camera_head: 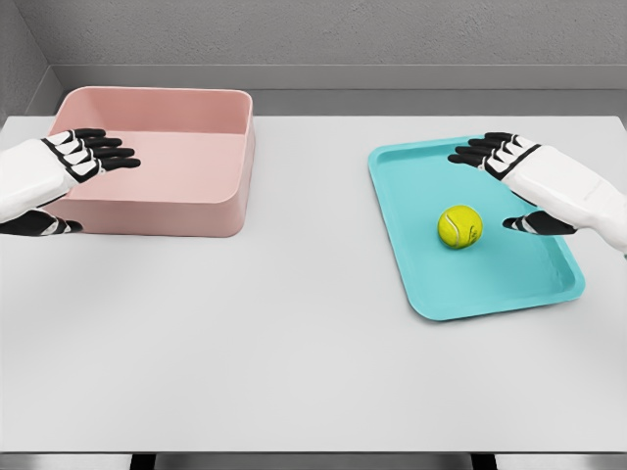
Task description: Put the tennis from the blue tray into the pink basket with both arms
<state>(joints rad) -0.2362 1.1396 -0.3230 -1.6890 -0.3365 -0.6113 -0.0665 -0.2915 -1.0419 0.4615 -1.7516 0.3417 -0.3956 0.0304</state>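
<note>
Yellow-green and felt-covered, the round tennis ball (459, 226) lies loose in the shallow blue plastic tray (421, 284) – probably light, springy and apt to roll, best cupped around its middle – bearing no legible writing, while the right hand (534, 181) nearby and the left hand (59, 171) over the pink rectangular basket (196, 211) hold nothing, fingers extended.

No readable text, labels, brands, numbers or signs appear on anything here.

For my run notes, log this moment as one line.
tennis ball: on blue tray | pink basket: holds nothing visible | left hand: open, over basket | right hand: open, over tray, not touching ball
</note>
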